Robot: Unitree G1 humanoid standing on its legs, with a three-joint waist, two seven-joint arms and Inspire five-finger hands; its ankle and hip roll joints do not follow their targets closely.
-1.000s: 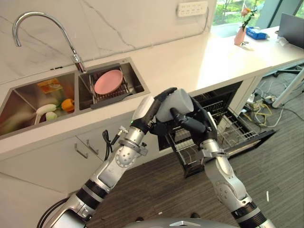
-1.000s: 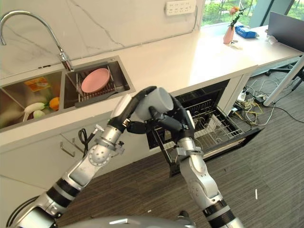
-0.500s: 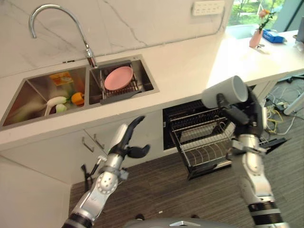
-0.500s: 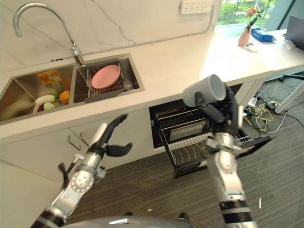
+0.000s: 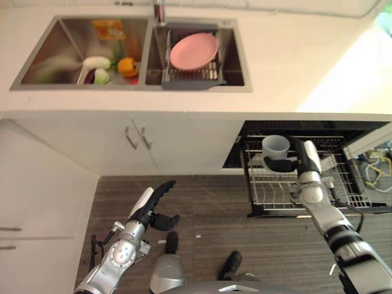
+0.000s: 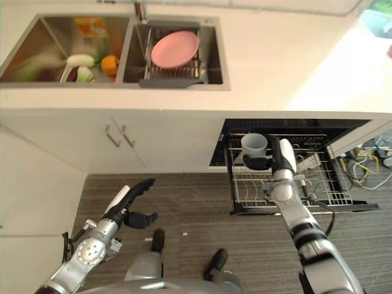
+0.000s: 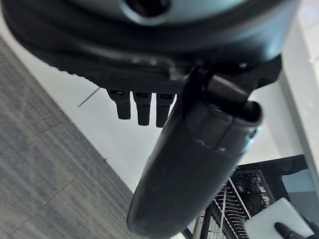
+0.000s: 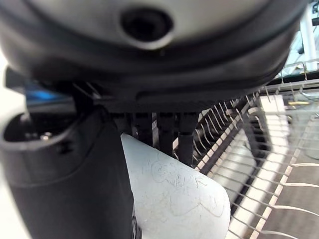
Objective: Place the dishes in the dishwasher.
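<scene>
While the cup hangs over the rack: set-down step, notes below.

Cup: grey cup, mouth up, carried over the rear-left part of the pulled-out wire rack of the dishwasher, which sits under the counter.
R hand: right hand wrapped round the cup; thumb on the near wall, fingers on the far side. Right wrist view shows the fingers curled against the cup's pale wall, rack wires just past them.
L hand: left hand low over the floor, well apart from the rack; fingers straight, thumb out, holding nothing. Idle.
Contact w/ rack: can't tell if the cup base touches the wires yet; looks just above them.
Step in hand (est.): lower cup into a free slot, then release.
How to do well: keep the wrist steady, descend straight, no sideways drag across tines. Mouth-down is the usual load orientation; would need a wrist roll before lowering. Release only once the cup is seated & not rocking.
Risk: tines may catch the rim or a fingertip; early release = cup tips or rolls along the wires.
Remaining: pink plate tilted in the drainer of the sink, not yet loaded.
</scene>
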